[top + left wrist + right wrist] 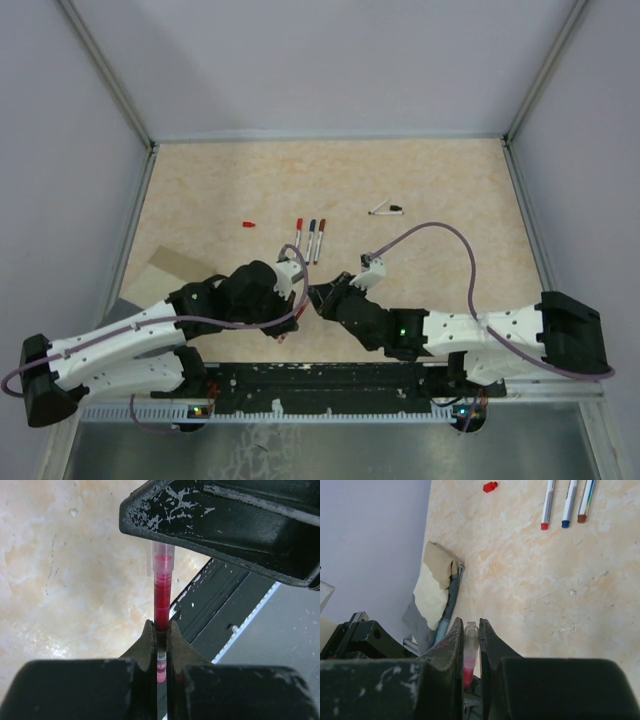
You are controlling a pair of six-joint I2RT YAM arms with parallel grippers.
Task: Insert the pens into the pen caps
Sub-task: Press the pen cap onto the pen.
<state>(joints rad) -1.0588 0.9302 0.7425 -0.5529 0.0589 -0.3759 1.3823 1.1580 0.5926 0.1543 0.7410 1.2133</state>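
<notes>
Left wrist view: the left claw point(160, 630) at the bottom of the frame is clamped tight on a red pen point(161, 595), which runs straight up the middle; its upper end is clear and a little wider, and passes under a black body filling the upper right. Right wrist view: the right claw point(471, 630), low in the frame, is closed on the same kind of clear-and-red shaft, the clear end poking up between the fingers; whether that end is a cap I cannot tell. Top view: both claws meet tip to tip just below the middle of the frame, over the table point(450, 180). Above them, at centre, three pens point(311, 235) lie side by side, near one another and roughly parallel; in the right wrist view their near ends are red, blue and brown. A red cap point(249, 224) lies alone to their left, apart from them. A fourth pen point(385, 209) with a dark end lies to the upper right of the three, well apart. A folded cloth lies at the table's left edge.
</notes>
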